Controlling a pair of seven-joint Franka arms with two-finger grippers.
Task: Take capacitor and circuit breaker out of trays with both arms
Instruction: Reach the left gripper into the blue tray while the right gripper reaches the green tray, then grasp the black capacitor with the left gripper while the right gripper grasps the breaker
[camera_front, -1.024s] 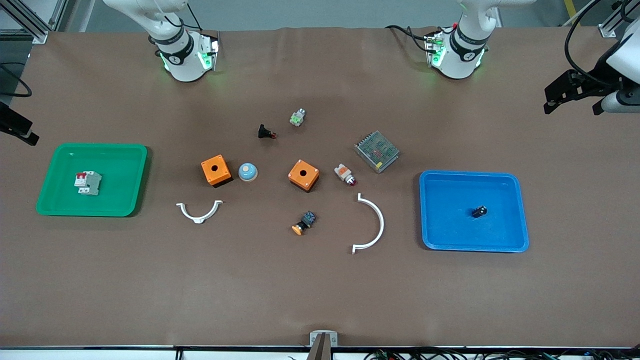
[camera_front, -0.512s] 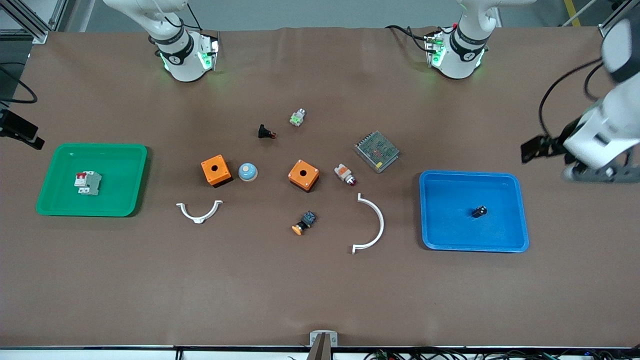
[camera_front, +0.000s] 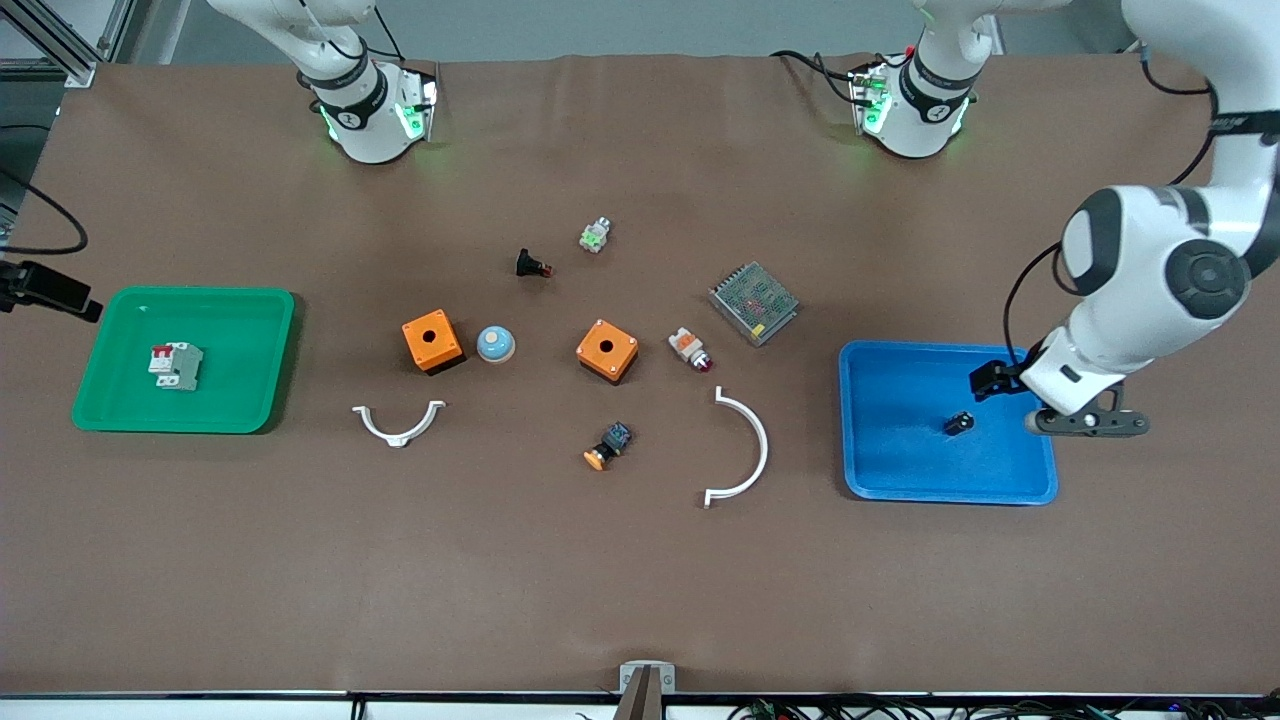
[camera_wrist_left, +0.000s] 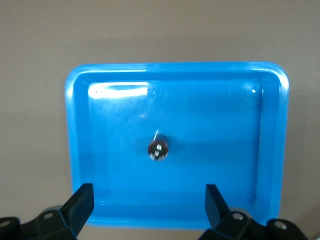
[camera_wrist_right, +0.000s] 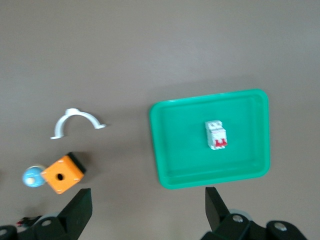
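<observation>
The capacitor (camera_front: 958, 423), a tiny black cylinder, lies in the blue tray (camera_front: 880, 470); in the left wrist view it (camera_wrist_left: 158, 150) shows a pale spot on its end. My left gripper (camera_front: 1088, 422) hangs open and empty over the tray's edge at the left arm's end (camera_wrist_left: 148, 202). The breaker (camera_front: 176, 364), a light-grey block with a red switch, lies in the green tray (camera_front: 120, 415) and also shows in the right wrist view (camera_wrist_right: 216, 135). My right gripper (camera_wrist_right: 147, 205) is open and empty, high beside the green tray; only a black part (camera_front: 50, 288) shows in the front view.
Between the trays lie two orange boxes (camera_front: 432, 341) (camera_front: 607, 350), a blue dome (camera_front: 495, 344), two white curved brackets (camera_front: 399, 422) (camera_front: 745, 450), a mesh-covered metal unit (camera_front: 753, 302), a black red-tipped button (camera_front: 533, 265), a white-orange part (camera_front: 690, 348) and an orange-capped button (camera_front: 608, 446).
My left arm has swung in from the table's end and its gripper now hangs over the blue tray's edge. The right gripper has shifted slightly. No part has moved.
</observation>
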